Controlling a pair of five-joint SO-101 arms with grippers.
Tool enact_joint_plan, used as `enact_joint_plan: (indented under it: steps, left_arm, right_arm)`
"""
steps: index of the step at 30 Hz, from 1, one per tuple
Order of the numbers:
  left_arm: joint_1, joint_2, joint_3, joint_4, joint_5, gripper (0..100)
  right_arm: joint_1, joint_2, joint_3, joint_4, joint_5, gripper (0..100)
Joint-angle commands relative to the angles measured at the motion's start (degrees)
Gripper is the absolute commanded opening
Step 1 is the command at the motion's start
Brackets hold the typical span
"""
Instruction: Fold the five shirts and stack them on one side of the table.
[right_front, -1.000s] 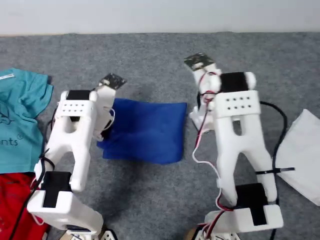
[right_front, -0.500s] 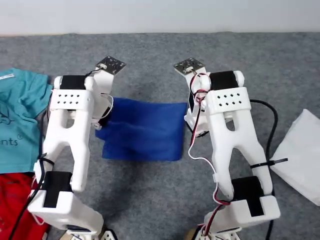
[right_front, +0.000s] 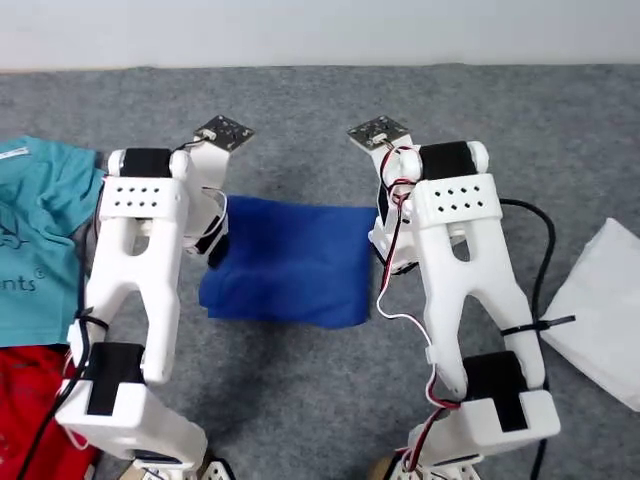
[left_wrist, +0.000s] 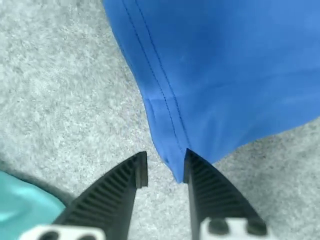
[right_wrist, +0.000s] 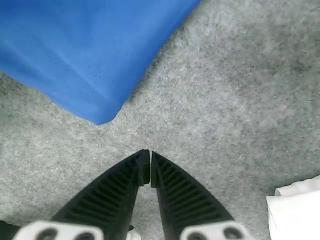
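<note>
On the grey table (right_front: 300, 400) lie a blue shirt (right_front: 290, 262), teal shirt (right_front: 35, 250), red shirt (right_front: 25, 390), white shirt (right_front: 600, 310).

Edges crop teal shirt (right_front: 40, 230), red shirt (right_front: 25, 380) and white shirt (right_front: 600, 310).

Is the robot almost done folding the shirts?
Not yet. The white shirt looks folded. The blue shirt is partly folded, with the open left end effector at its corner. The teal shirt and red shirt lie loose, and nothing is stacked.
</note>
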Motion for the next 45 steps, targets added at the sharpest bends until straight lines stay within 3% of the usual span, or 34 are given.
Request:
enact_joint_plan:
  steps: [1, 10, 19, 33, 37, 45]
  left_arm:
    - [0.4, -0.5, -2.3, 1.1, -0.4, 13]
    - [1.9, -0.3, 10.6, -12.0, -0.3, 13]
    - [1.8, -0.3, 15.2, -27.7, -0.1, 4]
    - [3.3, 4.0, 14.5, -47.2, 10.7, 4]
    - [4.5, 13.7, 8.8, -46.9, 10.7, 4]
    - [3.3, 29.7, -16.0, -33.1, 10.7, 4]
  right_arm:
    - [-0.4, -0.4, -0.2, 1.5, -0.3, 2.0]
    - [-0.4, -0.4, -0.2, 1.5, -0.3, 1.5]
    - [-3.9, -0.3, -0.1, 0.1, -0.2, 1.4]
    - [-3.7, -0.3, -0.1, -0.3, -0.2, 1.4]
    - [-3.7, -0.3, -0.1, -0.2, -0.2, 1.4]
    - [-2.2, -0.3, 0.0, 0.9, -0.2, 1.4]
